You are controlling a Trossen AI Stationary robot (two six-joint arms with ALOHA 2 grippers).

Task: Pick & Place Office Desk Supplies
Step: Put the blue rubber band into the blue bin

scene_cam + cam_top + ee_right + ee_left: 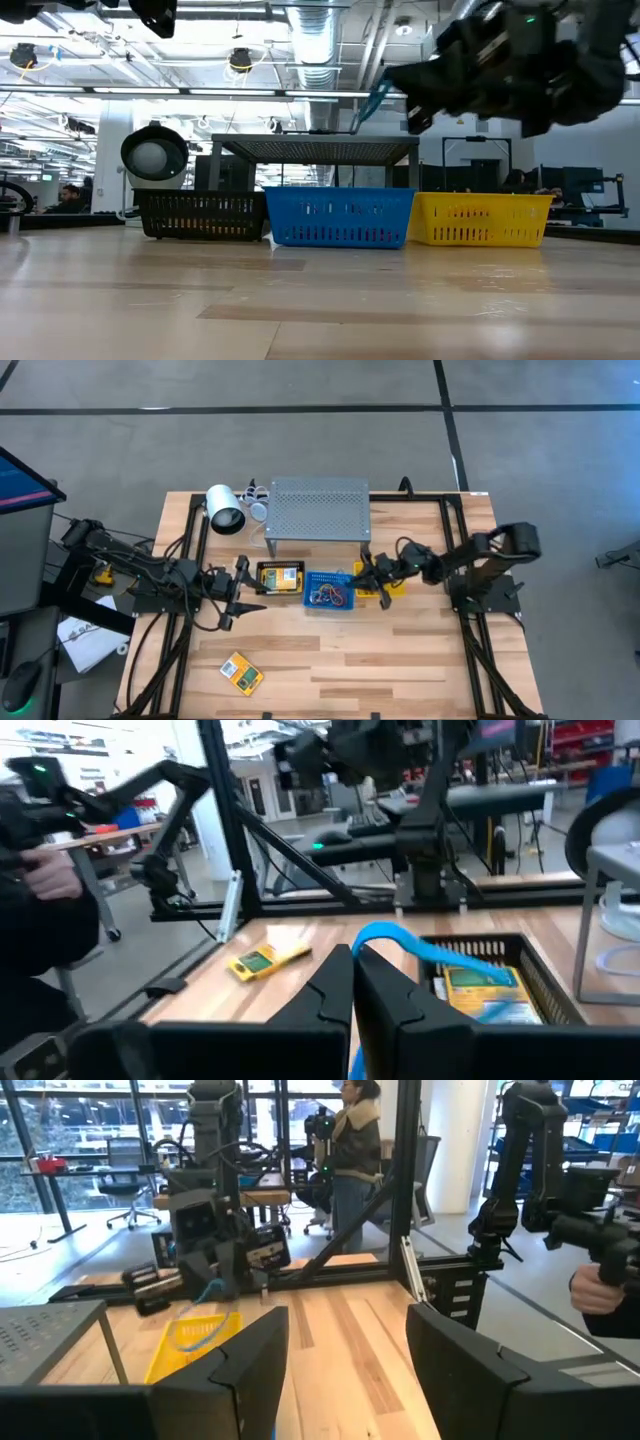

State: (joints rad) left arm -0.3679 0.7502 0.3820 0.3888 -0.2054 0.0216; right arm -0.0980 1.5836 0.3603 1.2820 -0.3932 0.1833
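A blue band loop (405, 942) is pinched between the closed fingers of the right gripper (362, 582), held above the right part of the blue basket beside the yellow basket. The left gripper (243, 593) is kept spread and empty near the black basket (280, 578).

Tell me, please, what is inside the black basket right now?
The black basket holds a flat yellow-and-green pack, also seen in the right wrist view. Whatever lies beneath the pack is covered, and the low view shows only the basket's slotted wall.
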